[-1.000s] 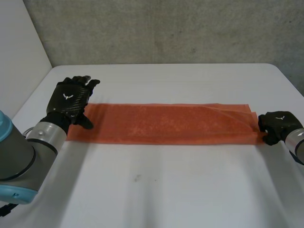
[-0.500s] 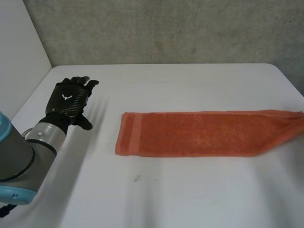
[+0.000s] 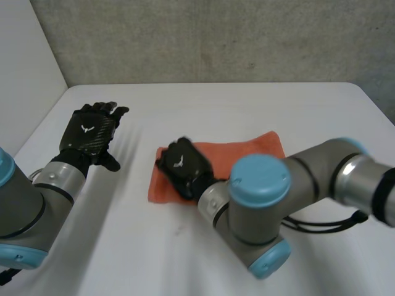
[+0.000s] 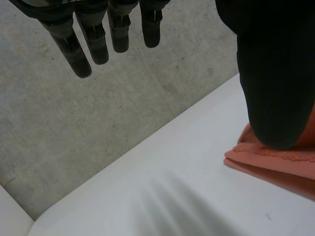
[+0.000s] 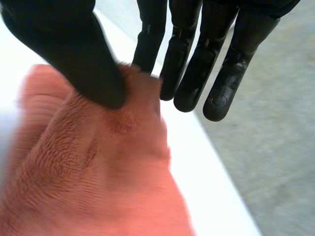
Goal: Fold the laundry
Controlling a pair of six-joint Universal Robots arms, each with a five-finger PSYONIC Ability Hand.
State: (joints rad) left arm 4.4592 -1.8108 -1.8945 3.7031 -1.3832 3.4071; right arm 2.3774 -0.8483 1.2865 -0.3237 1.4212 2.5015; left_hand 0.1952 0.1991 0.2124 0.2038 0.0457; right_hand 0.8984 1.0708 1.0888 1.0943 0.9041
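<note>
The orange towel (image 3: 247, 149) lies doubled over near the middle of the white table (image 3: 216, 102). The right hand (image 3: 184, 165) sits on the towel's left end, pinching cloth between its thumb and fingers (image 5: 179, 54). The left hand (image 3: 91, 131) is near the table's left edge, fingers straight and holding nothing, apart from the towel.

A white surface (image 3: 259, 102) with rounded far corners stands against a rough grey concrete wall (image 3: 216, 37). A plain white panel (image 3: 21, 80) runs along the surface's left edge. The light is soft and even.
</note>
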